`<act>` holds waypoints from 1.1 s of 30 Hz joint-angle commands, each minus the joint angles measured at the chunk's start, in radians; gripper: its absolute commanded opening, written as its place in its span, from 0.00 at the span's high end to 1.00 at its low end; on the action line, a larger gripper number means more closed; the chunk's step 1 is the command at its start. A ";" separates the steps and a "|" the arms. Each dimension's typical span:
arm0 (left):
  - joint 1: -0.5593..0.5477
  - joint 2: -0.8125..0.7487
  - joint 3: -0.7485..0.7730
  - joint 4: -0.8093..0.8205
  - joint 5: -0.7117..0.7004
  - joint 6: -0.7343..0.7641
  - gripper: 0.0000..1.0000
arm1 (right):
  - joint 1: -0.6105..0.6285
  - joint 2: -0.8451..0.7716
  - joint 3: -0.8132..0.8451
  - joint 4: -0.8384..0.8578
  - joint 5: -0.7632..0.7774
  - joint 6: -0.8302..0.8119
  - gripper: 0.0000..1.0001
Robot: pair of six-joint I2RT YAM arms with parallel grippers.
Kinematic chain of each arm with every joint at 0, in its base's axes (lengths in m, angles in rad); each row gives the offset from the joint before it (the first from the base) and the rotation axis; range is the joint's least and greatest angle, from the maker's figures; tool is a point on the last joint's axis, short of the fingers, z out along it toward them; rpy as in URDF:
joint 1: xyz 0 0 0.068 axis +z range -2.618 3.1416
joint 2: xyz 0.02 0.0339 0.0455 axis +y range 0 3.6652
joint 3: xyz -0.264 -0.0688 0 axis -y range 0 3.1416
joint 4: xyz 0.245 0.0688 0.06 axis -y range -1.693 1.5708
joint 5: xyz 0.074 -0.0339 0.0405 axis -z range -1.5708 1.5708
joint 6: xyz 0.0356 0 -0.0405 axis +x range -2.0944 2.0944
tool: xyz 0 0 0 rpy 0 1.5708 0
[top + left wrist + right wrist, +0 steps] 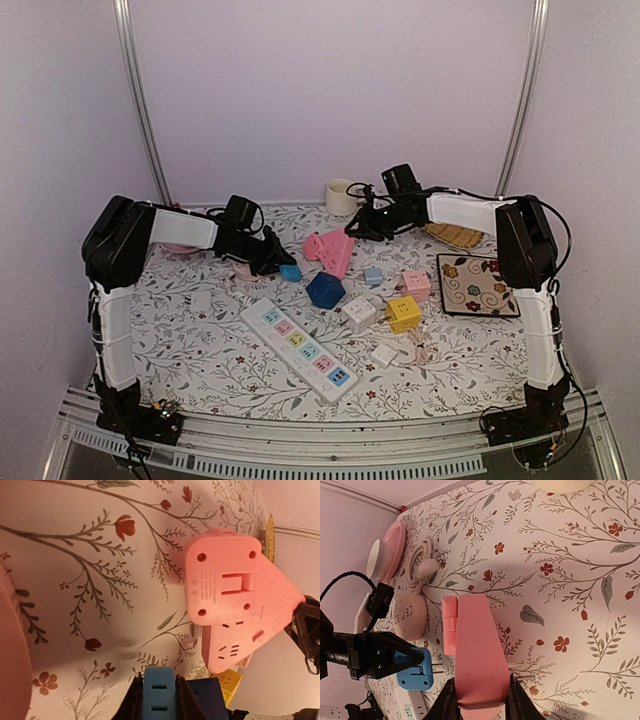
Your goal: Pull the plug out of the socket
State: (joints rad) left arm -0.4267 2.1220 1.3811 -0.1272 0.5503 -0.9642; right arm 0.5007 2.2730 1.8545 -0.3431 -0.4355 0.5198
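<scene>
left gripper (pixel 281 266) fingers closed tight on plug (pixel 159 696); right gripper (pixel 352 231) clamped on socket (pixel 477 655). plug sits just beside socket, prongs out, not touching. i'd worry the near grippers bump, or the plug slips from its shallow pinch. count: one plug, one socket, one strip (pixel 300 348), five cubes (pixel 326 290).
</scene>
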 commanded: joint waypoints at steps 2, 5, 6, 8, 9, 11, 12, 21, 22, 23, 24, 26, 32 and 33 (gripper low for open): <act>0.005 0.022 0.030 -0.056 -0.060 0.054 0.83 | -0.005 -0.041 0.052 0.050 -0.069 0.034 0.96; 0.002 0.026 0.030 -0.061 -0.075 0.059 0.78 | -0.005 -0.046 0.060 0.048 -0.076 0.037 0.96; 0.000 0.026 0.031 -0.063 -0.079 0.060 0.76 | -0.005 -0.047 0.062 0.048 -0.080 0.036 0.96; -0.002 0.027 0.033 -0.068 -0.087 0.063 0.73 | -0.005 -0.049 0.064 0.049 -0.085 0.037 0.96; -0.003 0.027 0.033 -0.069 -0.090 0.064 0.71 | -0.005 -0.052 0.064 0.048 -0.086 0.036 0.96; -0.004 0.026 0.037 -0.075 -0.101 0.067 0.66 | -0.007 -0.059 0.063 0.047 -0.088 0.036 0.96; -0.006 0.025 0.040 -0.079 -0.105 0.070 0.63 | -0.007 -0.061 0.062 0.047 -0.089 0.036 0.96; -0.014 0.019 0.089 -0.129 -0.137 0.102 0.38 | -0.011 -0.079 0.063 0.048 -0.101 0.038 0.96; -0.014 0.016 0.093 -0.133 -0.142 0.107 0.37 | -0.011 -0.081 0.063 0.049 -0.103 0.038 0.96; -0.014 0.014 0.098 -0.140 -0.147 0.110 0.35 | -0.012 -0.082 0.063 0.049 -0.102 0.038 0.96; -0.014 0.011 0.102 -0.151 -0.151 0.116 0.33 | -0.013 -0.082 0.063 0.049 -0.104 0.038 0.96; -0.014 0.006 0.111 -0.168 -0.166 0.126 0.31 | -0.013 -0.084 0.063 0.049 -0.104 0.038 0.96; -0.014 -0.014 0.124 -0.206 -0.213 0.149 0.30 | -0.015 -0.086 0.065 0.051 -0.107 0.040 0.96; -0.012 -0.020 0.123 -0.207 -0.217 0.151 0.30 | -0.014 -0.086 0.066 0.052 -0.110 0.041 0.96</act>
State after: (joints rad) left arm -0.4335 2.1361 1.4796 -0.2962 0.3756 -0.8440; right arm 0.4946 2.2627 1.8820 -0.3367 -0.5110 0.5495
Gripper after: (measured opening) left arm 0.703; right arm 0.284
